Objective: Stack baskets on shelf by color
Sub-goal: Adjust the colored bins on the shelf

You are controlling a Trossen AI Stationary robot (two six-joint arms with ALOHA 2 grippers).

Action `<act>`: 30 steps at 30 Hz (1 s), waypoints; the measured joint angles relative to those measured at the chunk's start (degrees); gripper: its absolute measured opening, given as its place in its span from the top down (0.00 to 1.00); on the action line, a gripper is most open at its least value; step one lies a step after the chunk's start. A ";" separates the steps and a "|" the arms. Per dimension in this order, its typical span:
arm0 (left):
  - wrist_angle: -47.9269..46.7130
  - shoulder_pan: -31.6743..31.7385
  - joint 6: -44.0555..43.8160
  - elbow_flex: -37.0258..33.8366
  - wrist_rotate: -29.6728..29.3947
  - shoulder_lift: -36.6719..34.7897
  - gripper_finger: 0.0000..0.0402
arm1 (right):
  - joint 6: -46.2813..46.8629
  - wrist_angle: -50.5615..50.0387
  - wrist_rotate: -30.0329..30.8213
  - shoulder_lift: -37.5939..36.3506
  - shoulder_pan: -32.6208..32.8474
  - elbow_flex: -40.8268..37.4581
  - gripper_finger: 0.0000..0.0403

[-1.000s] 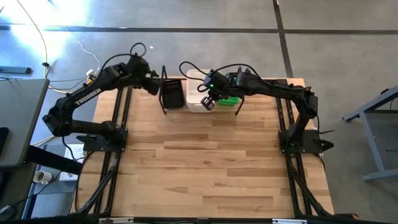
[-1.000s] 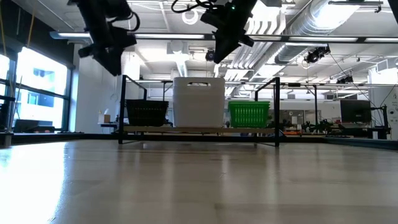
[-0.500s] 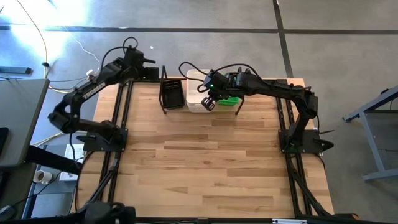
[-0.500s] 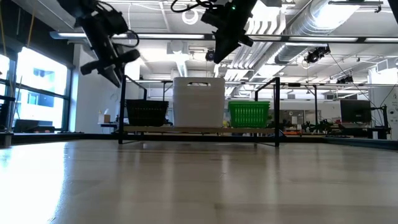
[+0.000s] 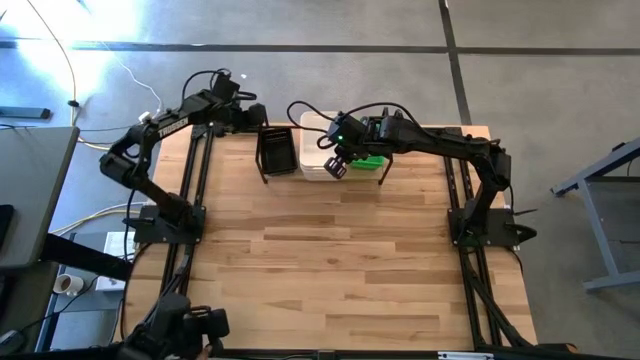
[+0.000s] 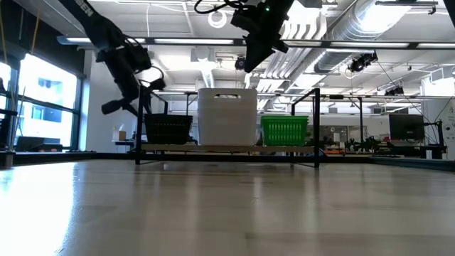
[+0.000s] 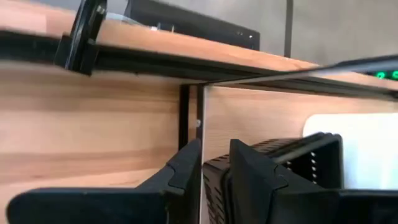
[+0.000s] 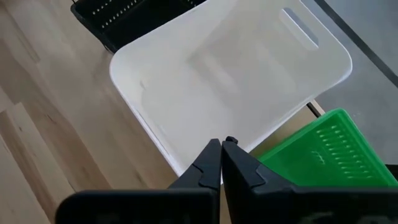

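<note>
The shelf (image 6: 227, 148) stands at the table's far edge. It carries a black basket stack (image 5: 277, 150) on the left, a taller white stack (image 5: 318, 150) in the middle and a green stack (image 5: 368, 160) on the right. My right gripper (image 8: 221, 149) hovers shut above the near rim of the white stack (image 8: 230, 81). My left gripper (image 5: 250, 114) hangs by the shelf's left end, pointing at the black stack (image 7: 273, 162). Its fingers stand a narrow gap apart, and a thin shelf rod (image 7: 200, 118) shows just ahead.
Bare wooden tabletop (image 5: 320, 260) spreads from the shelf toward the near edge. The two arm bases stand at the table's left (image 5: 160, 225) and right (image 5: 485, 225) sides. A person's dark shape shows at the near left corner (image 5: 180, 335).
My left arm has stayed near the black stack. It has sunk lower and tipped, so its fingers now point down beside the shelf's left end. The baskets have stayed put.
</note>
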 joint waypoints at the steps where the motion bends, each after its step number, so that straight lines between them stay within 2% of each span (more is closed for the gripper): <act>1: -0.02 0.41 -0.77 0.00 0.77 0.51 0.81 | -0.30 0.00 0.00 0.00 0.01 0.00 1.00; 7: -0.60 1.41 -1.46 0.00 3.95 1.49 0.81 | -0.44 0.00 -0.01 0.00 -0.02 0.00 1.00; 16: -5.70 0.70 1.33 0.00 0.68 1.46 0.84 | -0.42 0.00 -0.04 0.00 -0.75 0.00 1.00; 30: -4.72 -2.09 2.14 0.00 1.22 1.46 0.93 | -0.42 0.04 -0.04 0.00 -2.04 0.00 1.00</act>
